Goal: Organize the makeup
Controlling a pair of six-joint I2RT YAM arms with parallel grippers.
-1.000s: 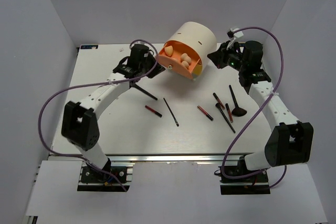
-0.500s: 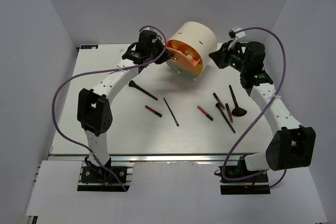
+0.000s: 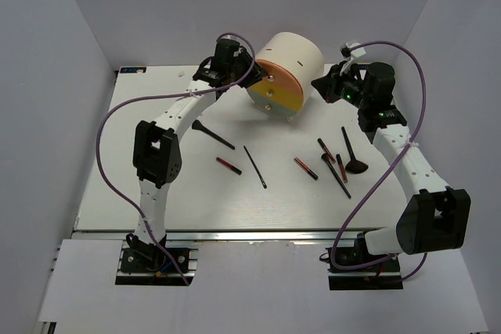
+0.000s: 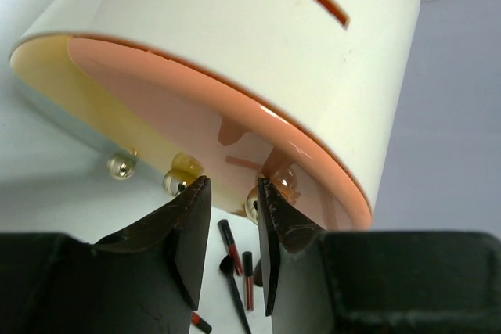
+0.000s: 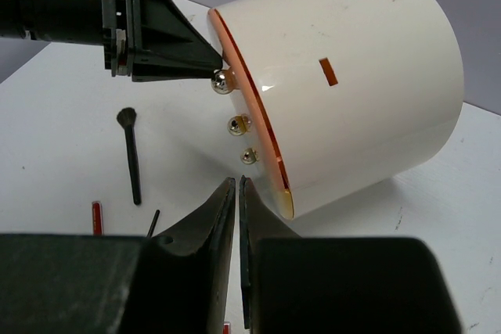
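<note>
The makeup lies scattered on the white table: a black brush (image 3: 213,134), a red-and-black stick (image 3: 228,165), a slim black stick (image 3: 254,167), another red stick (image 3: 305,168) and a cluster of brushes and sticks (image 3: 343,163). The cream cylindrical case (image 3: 291,56) lies on its side with its orange-yellow drawer fronts (image 3: 275,93) flush. My left gripper (image 3: 249,76) (image 4: 233,185) is open at the drawer knobs (image 4: 178,181), with nothing between its jaws. My right gripper (image 3: 321,84) (image 5: 236,181) is shut and empty beside the case's (image 5: 368,91) lower rim.
White walls enclose the table on three sides. In the right wrist view the left gripper's fingertips (image 5: 211,64) meet the top knob (image 5: 222,80). A purple cable loops off each arm. The aluminium rail (image 3: 250,234) runs along the near edge.
The drawer that stood open with beige sponges in it has been pushed into the case by the left gripper, whose jaws have opened. The right arm has hardly moved.
</note>
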